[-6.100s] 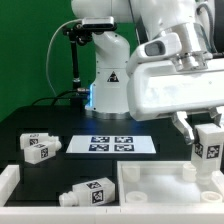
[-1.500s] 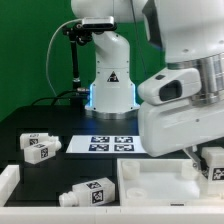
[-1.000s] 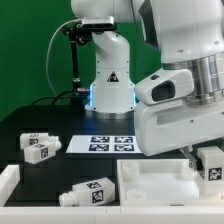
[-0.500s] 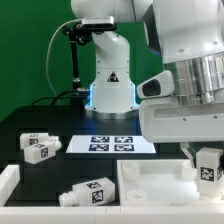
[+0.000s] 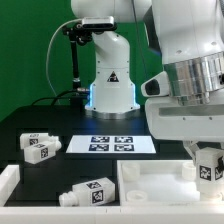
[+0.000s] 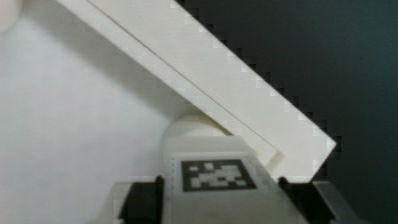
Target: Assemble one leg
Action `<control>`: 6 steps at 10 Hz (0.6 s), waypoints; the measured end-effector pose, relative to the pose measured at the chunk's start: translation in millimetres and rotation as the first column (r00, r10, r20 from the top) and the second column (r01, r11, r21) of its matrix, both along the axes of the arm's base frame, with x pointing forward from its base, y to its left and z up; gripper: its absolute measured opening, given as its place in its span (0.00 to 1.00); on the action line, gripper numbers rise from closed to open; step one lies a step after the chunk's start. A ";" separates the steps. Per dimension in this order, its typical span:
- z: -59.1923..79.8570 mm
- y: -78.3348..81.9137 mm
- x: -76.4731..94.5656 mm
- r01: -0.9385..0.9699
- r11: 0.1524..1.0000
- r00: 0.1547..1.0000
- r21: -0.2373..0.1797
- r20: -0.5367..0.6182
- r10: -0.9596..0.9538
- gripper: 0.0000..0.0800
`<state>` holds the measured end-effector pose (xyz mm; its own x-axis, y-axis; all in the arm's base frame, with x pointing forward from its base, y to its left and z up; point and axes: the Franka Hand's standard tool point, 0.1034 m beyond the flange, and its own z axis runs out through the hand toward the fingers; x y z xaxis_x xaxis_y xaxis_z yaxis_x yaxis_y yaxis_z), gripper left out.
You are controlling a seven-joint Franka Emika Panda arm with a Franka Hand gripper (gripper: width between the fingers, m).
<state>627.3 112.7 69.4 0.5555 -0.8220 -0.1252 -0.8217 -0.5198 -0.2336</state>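
Note:
My gripper (image 5: 208,165) is at the exterior view's right, over the near right corner of the large white tray-like part (image 5: 150,180). Its fingers are shut on a white leg (image 5: 209,167) with a square tag, held upright in the tray's corner. In the wrist view the same leg (image 6: 217,165) sits between the two dark fingers (image 6: 143,203), against the tray's raised rim (image 6: 214,85). Three other legs lie loose: two (image 5: 38,148) on the black table at the left, one (image 5: 90,192) on its side at the front.
The marker board (image 5: 112,144) lies flat on the table behind the tray. The arm's white base (image 5: 108,80) stands at the back centre. A white block (image 5: 8,180) sits at the front left edge.
The gripper with the leg has come down from above the table to the tray's right corner and shifted slightly over the last second. The loose legs have not moved.

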 end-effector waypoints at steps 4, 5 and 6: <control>0.2 -2.9 1.3 -0.183 0.983 0.982 -0.022 0.051 0.184 0.66; 2.0 -3.3 3.4 -0.359 0.931 0.929 -0.059 0.076 0.363 0.66; 5.4 1.0 6.4 -0.539 0.835 0.832 -0.112 0.081 0.549 0.78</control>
